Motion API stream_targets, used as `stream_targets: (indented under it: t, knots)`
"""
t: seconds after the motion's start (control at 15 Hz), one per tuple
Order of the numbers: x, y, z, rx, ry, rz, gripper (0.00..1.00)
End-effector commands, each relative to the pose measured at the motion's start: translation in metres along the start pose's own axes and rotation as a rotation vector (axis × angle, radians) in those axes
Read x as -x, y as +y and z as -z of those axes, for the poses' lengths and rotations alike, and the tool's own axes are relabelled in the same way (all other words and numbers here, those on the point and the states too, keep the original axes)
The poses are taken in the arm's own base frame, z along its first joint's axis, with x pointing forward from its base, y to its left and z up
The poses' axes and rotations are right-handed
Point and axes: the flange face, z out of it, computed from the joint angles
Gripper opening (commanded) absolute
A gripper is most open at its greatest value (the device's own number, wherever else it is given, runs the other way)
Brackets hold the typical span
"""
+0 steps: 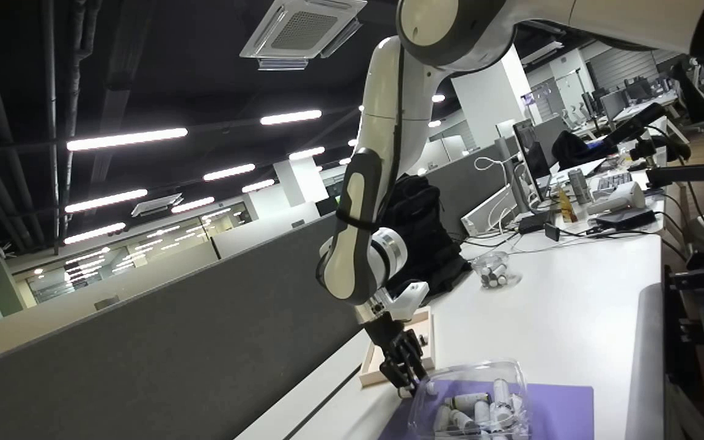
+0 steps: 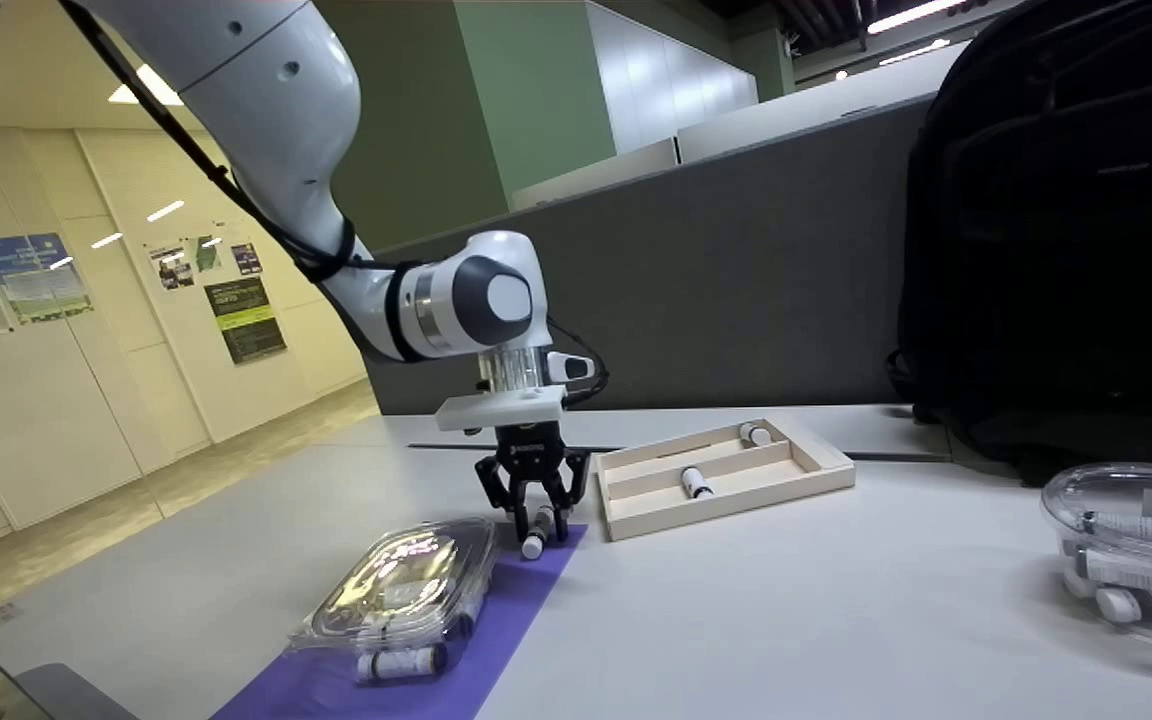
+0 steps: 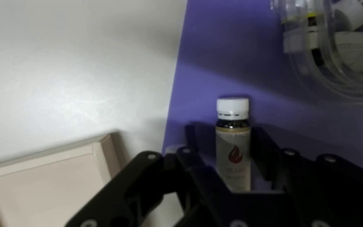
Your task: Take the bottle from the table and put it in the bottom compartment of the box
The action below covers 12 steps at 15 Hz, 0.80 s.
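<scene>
A small bottle with a white cap and a red flame label [image 3: 233, 151] lies on its side on the purple mat; it also shows in an exterior view [image 2: 534, 546]. My gripper [image 3: 223, 138] points down with its fingers open around the bottle. The right finger in the wrist view is against or very near it; a gap shows at the left finger. The gripper also shows in both exterior views [image 1: 410, 380] [image 2: 542, 532]. The low wooden box [image 2: 736, 513] stands beside the gripper, also in the wrist view [image 3: 43, 160]. A small bottle lies in each of its two long compartments.
The purple mat [image 2: 526, 610] lies on the white table [image 2: 786, 610]. A clear lidded container of bottles [image 2: 416, 590] stands on the mat close to the gripper. A round clear tub of bottles [image 2: 1136, 560], a black backpack [image 2: 1056, 300] and a grey partition [image 2: 736, 290] stand around the table.
</scene>
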Motion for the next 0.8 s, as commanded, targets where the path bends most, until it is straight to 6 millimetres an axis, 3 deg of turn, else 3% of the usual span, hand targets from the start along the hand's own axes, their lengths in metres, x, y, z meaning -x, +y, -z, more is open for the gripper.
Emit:
stream_targets:
  t: [0.0, 0.13, 0.4, 0.73]
  knots:
    - [-0.006, -0.002, 0.009, 0.008, -0.009, 0.003, 0.19]
    - [-0.007, -0.001, 0.017, 0.010, 0.011, -0.002, 0.04]
    - [-0.010, 0.014, 0.049, 0.010, 0.092, -0.049, 0.07]
    - [-0.009, 0.060, 0.088, -0.056, 0.192, -0.193, 0.07]
